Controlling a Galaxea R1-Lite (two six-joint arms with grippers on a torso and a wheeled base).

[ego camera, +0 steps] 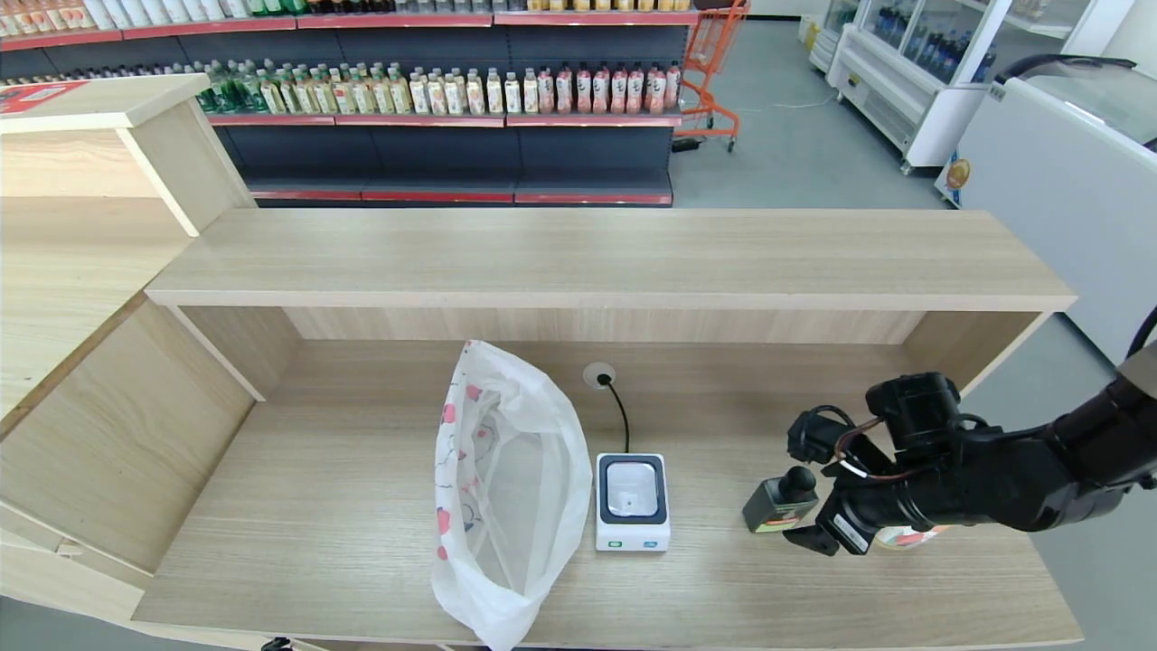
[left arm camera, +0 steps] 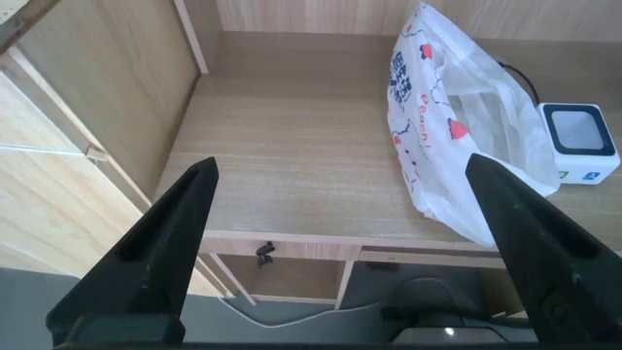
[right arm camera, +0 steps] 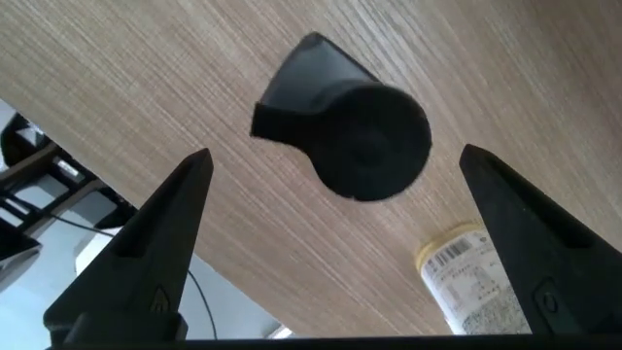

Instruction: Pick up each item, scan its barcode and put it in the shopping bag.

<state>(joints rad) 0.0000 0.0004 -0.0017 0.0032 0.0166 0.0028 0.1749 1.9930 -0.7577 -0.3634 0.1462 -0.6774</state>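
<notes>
The robot's left hand (left arm camera: 340, 165) hovers released, fingers spread wide, over the near edge of the light wooden desk (ego camera: 298, 506) at about 7 o'clock. On the desk, a white plastic shopping bag with red prints (ego camera: 502, 488) lies with its mouth gaping, at 9 o'clock from the white box-shaped barcode scanner with a dark window (ego camera: 632, 502), almost touching it. At 3 o'clock from the scanner stands a dark green bottle with a round black cap (ego camera: 776, 506); the right hand (right arm camera: 335, 160) hangs above it, released, a finger on either side of the cap without touching it. A pale cylindrical container with a barcode label (right arm camera: 471, 282) rests near the bottle at 4 o'clock. A thin black cable (ego camera: 622, 416) runs from the scanner toward 12 o'clock into a round grey grommet (ego camera: 599, 373). Beyond the desk, shop shelves of drink bottles (ego camera: 434, 90) line the aisle.
</notes>
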